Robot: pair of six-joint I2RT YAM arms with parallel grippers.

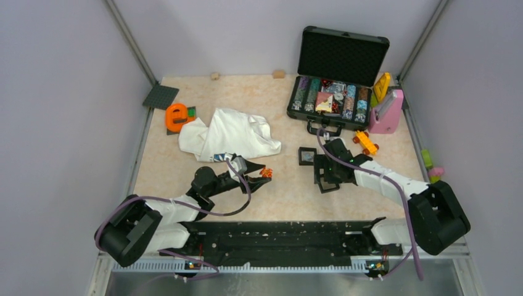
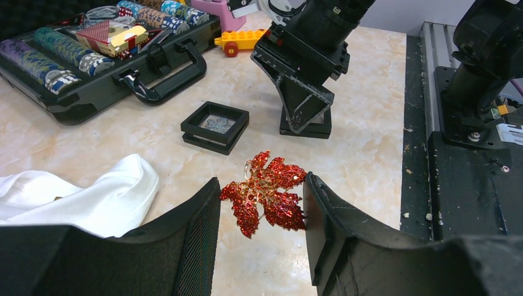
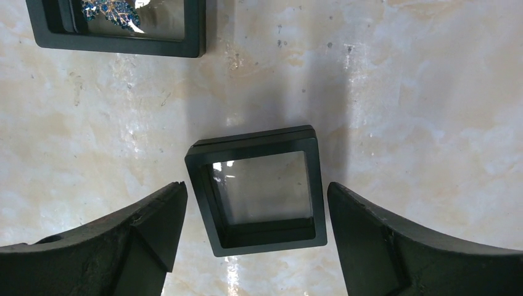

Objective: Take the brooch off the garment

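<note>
The left gripper pinches the brooch across its width, already off the shirt, which lies toward the far-left corner of the table.

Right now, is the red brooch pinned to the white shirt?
No, the left gripper holds the brooch well apart from the white shirt.

The brooch is red-orange, the garment white, the table beige-marbled.

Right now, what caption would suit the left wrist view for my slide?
Red leaf-shaped brooch between the fingers of the left gripper, apart from the white garment.
</note>
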